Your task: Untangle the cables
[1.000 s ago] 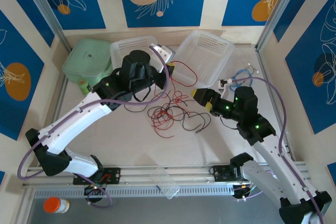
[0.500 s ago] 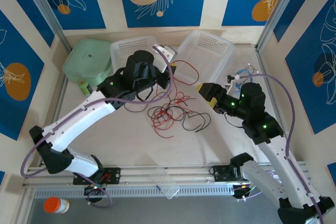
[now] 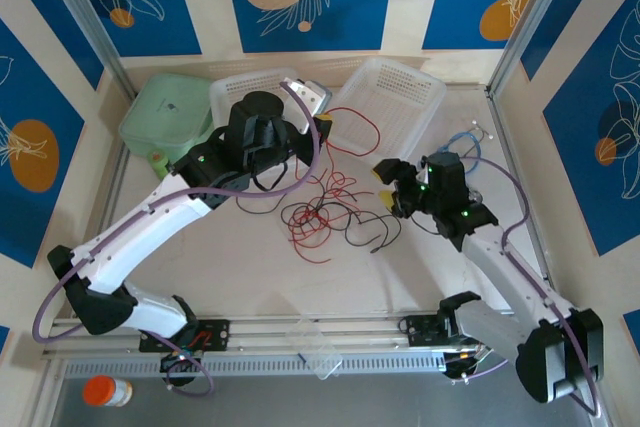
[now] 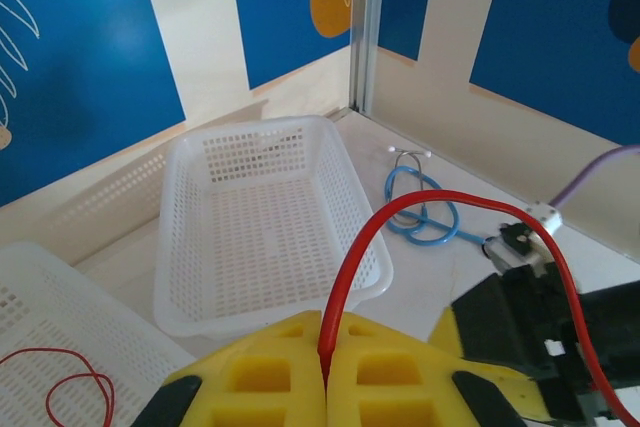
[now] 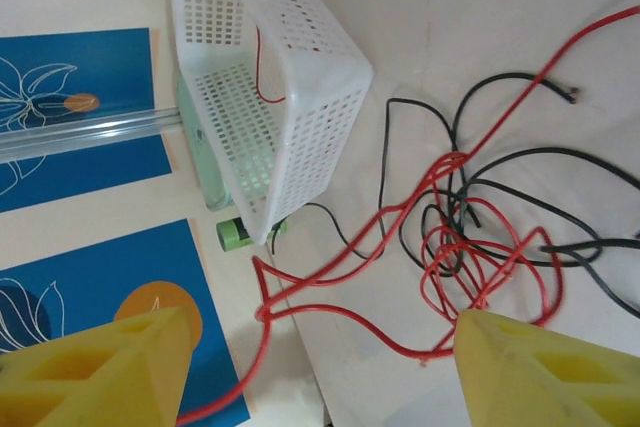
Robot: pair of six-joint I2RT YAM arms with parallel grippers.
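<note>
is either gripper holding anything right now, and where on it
The left gripper pinches a red cable between its fingertips; whether near its end cannot be told. The right gripper is open, holding nothing.

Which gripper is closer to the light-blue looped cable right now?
Right. The right gripper is open, a short way to the left of the light-blue looped cable. The left gripper is farther left again, shut on a red cable.

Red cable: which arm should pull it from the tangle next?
Probably left: the left end effector is shut on the red cable; the right end effector is open near the tangle.
</note>
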